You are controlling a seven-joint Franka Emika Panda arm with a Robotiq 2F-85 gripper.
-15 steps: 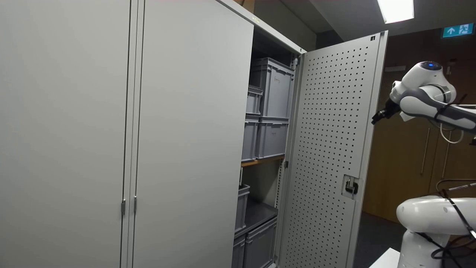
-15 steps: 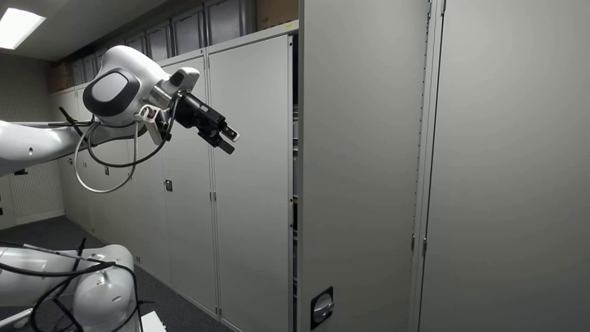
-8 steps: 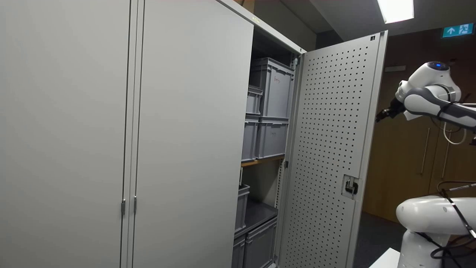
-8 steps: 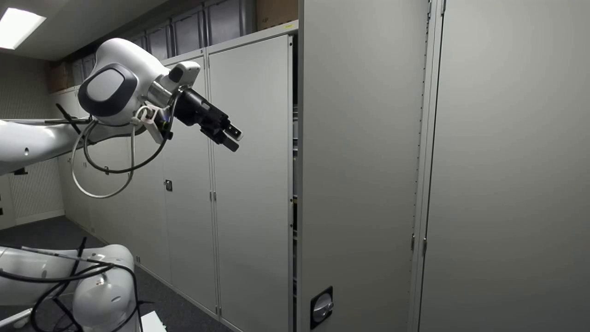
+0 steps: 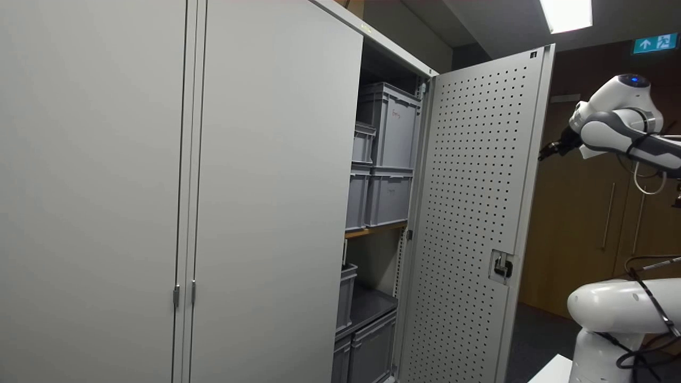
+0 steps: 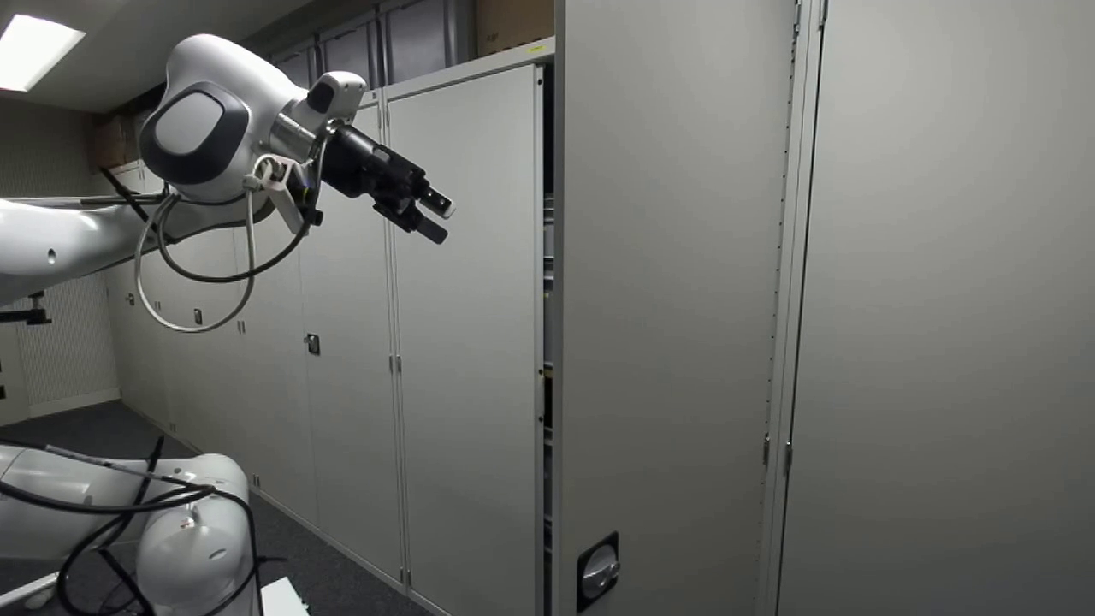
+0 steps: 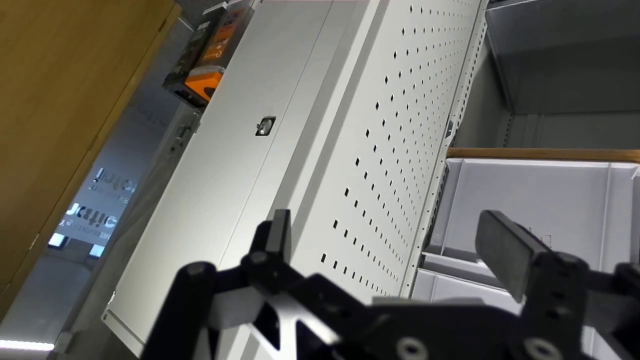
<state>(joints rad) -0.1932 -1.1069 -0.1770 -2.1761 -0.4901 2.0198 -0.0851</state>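
Grey metal cabinets [image 6: 466, 342] line the room, filling the centre of an exterior view; grey crates [image 6: 415, 38] and a cardboard box [image 6: 513, 21] sit on top, upper centre. One perforated door [image 5: 468, 213] stands wide open, right of centre in an exterior view, its latch [image 5: 501, 266] toward the lower right of the panel. Fingers [image 7: 505, 252] are spread apart near that door's free edge; in the wrist view its holed panel shows in the gap between them. Obstructions: the perforated door masks most of the cabinet behind it, right of centre in an exterior view, leaving a thin strip; a closed door [image 5: 276, 186] covers the left part, seen at centre in an exterior view. Stacked grey bins [image 5: 391, 197] occupy a wood-edged shelf [image 5: 375, 231] inside, right of centre; one finger hides part of them at the right of the wrist view. A white cable [image 6: 192, 330] hangs looped beneath the arm [image 6: 231, 73], upper left. An orange-marked package [image 7: 207, 80] lies in the upper left of the wrist view, near a wooden panel [image 7: 65, 75].
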